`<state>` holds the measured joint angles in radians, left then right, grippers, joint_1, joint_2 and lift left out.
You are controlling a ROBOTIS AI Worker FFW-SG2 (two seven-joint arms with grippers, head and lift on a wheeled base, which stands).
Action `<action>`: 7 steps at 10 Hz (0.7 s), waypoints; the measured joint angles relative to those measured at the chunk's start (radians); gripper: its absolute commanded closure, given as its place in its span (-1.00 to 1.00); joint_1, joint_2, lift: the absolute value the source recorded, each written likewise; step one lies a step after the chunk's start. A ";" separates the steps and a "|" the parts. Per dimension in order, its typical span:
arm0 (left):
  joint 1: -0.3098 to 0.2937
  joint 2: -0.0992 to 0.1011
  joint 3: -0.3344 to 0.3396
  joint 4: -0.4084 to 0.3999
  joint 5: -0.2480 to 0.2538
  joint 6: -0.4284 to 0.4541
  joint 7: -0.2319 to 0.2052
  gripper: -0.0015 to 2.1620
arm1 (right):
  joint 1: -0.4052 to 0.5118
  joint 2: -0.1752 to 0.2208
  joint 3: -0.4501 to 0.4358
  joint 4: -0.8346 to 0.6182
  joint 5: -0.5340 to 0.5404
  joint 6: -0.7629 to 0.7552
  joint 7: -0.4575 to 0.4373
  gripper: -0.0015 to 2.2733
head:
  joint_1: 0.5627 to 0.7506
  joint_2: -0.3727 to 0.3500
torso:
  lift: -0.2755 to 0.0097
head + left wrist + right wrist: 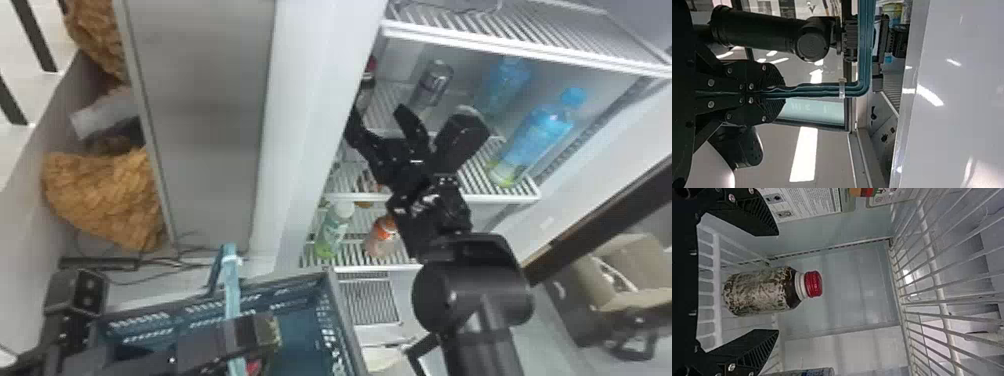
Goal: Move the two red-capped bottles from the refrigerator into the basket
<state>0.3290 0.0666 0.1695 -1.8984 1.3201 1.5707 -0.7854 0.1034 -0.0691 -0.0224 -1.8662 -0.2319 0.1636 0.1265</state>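
1. The red-capped bottle (756, 291) stands near the left side of its refrigerator shelf (718, 325).
2. The right claw (778, 282) is spread, with the bottle still ahead of its fingertips and a gap on each side.
3. The left claw (781, 94) pinches the handle (865, 47) of the basket (330, 325).
4. The bottle looks stiff and smooth; probably weighty if full, and apt to slip.
5. Best hold: its patterned middle, below the shoulder, not the cap.
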 measured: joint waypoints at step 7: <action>-0.006 0.005 0.000 0.000 0.000 0.000 0.000 0.11 | -0.107 0.006 0.004 0.125 0.017 0.001 -0.022 -0.88 | 0.41 -0.73 | 0.93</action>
<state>0.3235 0.0712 0.1695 -1.8984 1.3201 1.5707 -0.7854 -0.0036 -0.0632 -0.0184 -1.7411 -0.2150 0.1643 0.1045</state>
